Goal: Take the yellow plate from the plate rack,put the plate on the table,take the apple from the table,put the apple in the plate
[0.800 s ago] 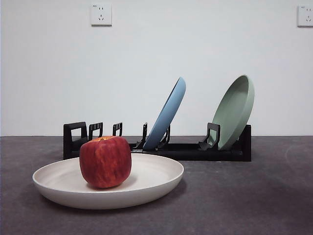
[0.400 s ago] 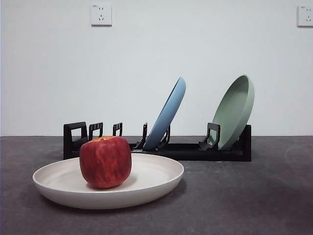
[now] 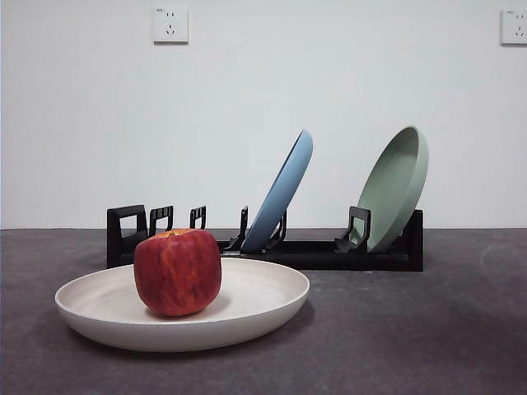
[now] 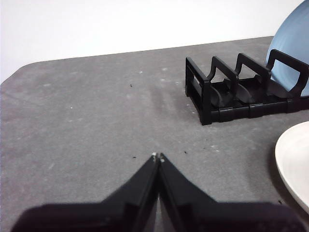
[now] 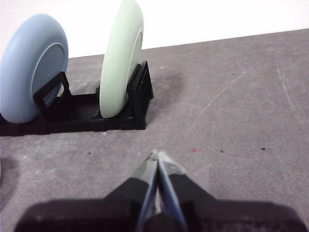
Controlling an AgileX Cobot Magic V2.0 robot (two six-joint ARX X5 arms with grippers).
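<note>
The cream yellow plate [image 3: 247,309] lies flat on the dark grey table [image 3: 412,329] at the front left. The red apple [image 3: 177,271] sits upright in the plate, left of its middle. The black plate rack [image 3: 313,251] stands behind it. In the left wrist view my left gripper [image 4: 157,156] is shut and empty over bare table, with the rack's end [image 4: 227,92] and the plate's rim [image 4: 294,164] off to one side. In the right wrist view my right gripper [image 5: 157,155] is shut and empty, short of the rack's other end [image 5: 135,101]. Neither arm shows in the front view.
A light blue plate [image 3: 284,189] and a pale green plate [image 3: 395,189] lean in the rack's slots; both also show in the right wrist view, blue [image 5: 29,67] and green [image 5: 120,58]. Two wall sockets [image 3: 170,25] sit high on the white wall.
</note>
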